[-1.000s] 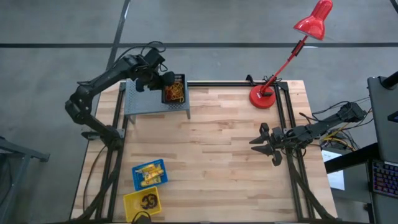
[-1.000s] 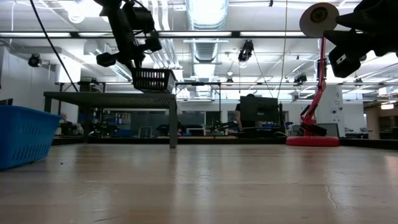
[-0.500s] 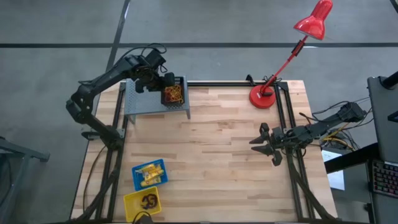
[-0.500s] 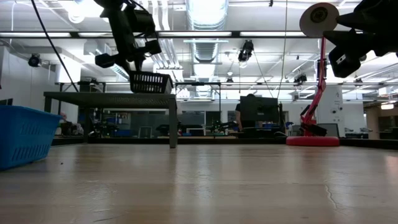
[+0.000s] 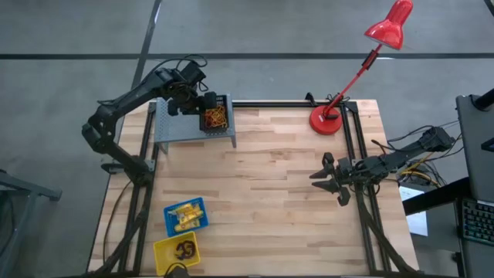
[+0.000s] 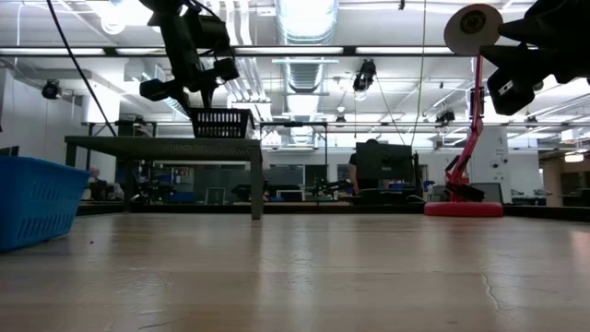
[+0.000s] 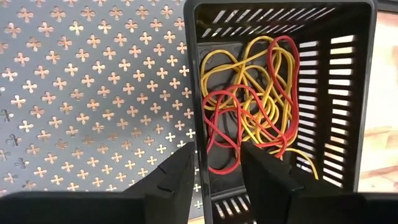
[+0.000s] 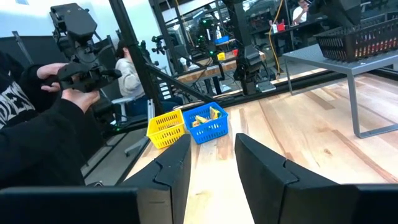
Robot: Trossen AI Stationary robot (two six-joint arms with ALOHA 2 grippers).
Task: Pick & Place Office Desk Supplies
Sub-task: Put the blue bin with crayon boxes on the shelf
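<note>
We see red and yellow rubber bands [image 7: 249, 109] lying in the black bin [image 5: 216, 115] on the grey perforated shelf [image 5: 181, 125]. The left gripper [image 7: 217, 171] straddles the bin's wall, fingers now apart; earlier it held the bin tilted. The right gripper [image 5: 324, 179] waits, fingers apart.

A blue bin [image 8: 208, 124] sits on the wooden table [image 8: 298, 143], touching a yellow bin [image 8: 165, 129]. A person's hand [image 8: 78, 93] holds a dark device beyond the yellow bin.
</note>
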